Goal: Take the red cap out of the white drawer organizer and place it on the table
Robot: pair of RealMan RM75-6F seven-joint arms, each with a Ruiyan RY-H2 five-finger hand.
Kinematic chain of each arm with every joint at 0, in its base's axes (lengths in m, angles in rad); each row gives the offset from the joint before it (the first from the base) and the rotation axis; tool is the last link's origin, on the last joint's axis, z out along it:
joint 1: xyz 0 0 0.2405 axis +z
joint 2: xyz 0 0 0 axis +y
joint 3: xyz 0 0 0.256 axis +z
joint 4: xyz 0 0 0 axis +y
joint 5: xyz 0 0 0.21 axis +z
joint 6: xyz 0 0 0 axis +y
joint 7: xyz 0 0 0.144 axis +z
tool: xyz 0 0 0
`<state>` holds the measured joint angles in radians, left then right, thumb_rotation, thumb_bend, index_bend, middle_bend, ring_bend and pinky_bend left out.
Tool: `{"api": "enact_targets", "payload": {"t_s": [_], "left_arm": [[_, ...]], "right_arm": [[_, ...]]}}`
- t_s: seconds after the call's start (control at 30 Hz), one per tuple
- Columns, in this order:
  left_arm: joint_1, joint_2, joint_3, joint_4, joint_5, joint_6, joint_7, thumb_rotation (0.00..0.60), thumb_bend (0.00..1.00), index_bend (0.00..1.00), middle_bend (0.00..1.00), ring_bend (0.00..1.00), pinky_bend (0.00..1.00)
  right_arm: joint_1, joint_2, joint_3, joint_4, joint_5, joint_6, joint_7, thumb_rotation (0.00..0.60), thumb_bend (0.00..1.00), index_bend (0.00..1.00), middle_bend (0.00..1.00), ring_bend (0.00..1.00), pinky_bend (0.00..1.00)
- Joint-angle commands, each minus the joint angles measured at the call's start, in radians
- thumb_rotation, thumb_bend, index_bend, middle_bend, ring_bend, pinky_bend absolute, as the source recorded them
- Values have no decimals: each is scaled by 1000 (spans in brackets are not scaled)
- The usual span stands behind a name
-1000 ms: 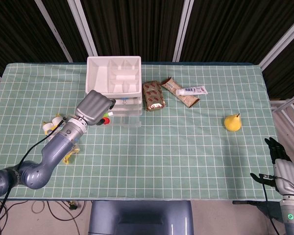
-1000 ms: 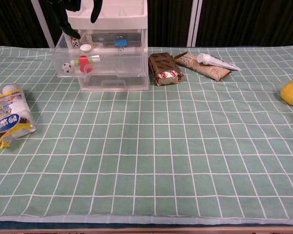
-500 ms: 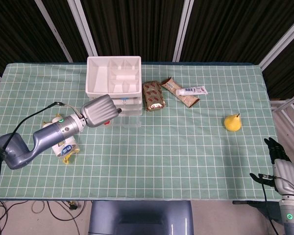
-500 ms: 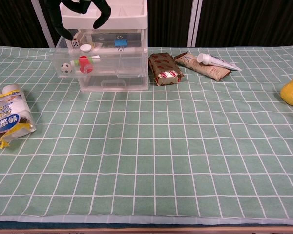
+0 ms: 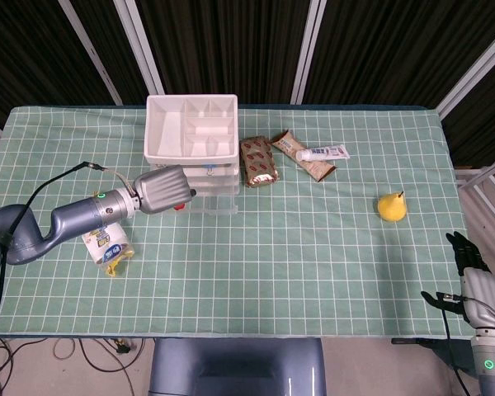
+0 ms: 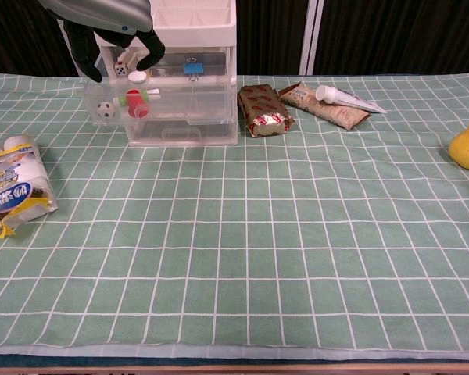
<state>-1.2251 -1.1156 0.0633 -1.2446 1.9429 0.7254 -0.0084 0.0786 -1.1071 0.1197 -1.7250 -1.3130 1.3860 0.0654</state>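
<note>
The red cap (image 6: 134, 104) lies in the pulled-out clear drawer (image 6: 172, 112) of the white drawer organizer (image 6: 194, 31), beside a white-and-green tube. In the head view only a sliver of the red cap (image 5: 179, 205) shows past my left hand (image 5: 162, 190). In the chest view my left hand (image 6: 108, 27) hovers just above the drawer's left end. Its dark fingers (image 6: 87, 58) hang down, spread, holding nothing. My right hand (image 5: 470, 276) rests off the table's near right corner, fingers apart and empty.
A small ball (image 6: 106, 108) shares the drawer, and a die (image 6: 121, 69) sits in the drawer too. A tissue pack (image 6: 12, 187) lies left of the organizer. Two snack packs (image 5: 259, 161), a toothpaste tube (image 5: 323, 153) and a yellow pear (image 5: 391, 206) lie to the right.
My left hand has come down over the open drawer, and its forearm has swung out to the left. The red cap and my right hand have not moved.
</note>
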Motion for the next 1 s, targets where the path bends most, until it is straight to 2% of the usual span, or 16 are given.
{"api": "enact_targets", "payload": {"t_s": [0.03,0.27,1.0], "left_arm": [[2,-19,3,19,-10,6,2,600,73,474,1000,1000,1000],[1,-60,13,50,-23,15,1,600,73,476,1000,1000,1000],[-37,-109,51,80,-46,-21,4,600,75,522,1000,1000,1000]], "right_arm": [[0,0,0,-1,1,-1,1,600,92,0,0,0,229],[0,2,1,-4,4,-2,3,600,91,0,0,0,229],[0,6,6,-10,17,-11,21,600,91,0,0,0,229]]}}
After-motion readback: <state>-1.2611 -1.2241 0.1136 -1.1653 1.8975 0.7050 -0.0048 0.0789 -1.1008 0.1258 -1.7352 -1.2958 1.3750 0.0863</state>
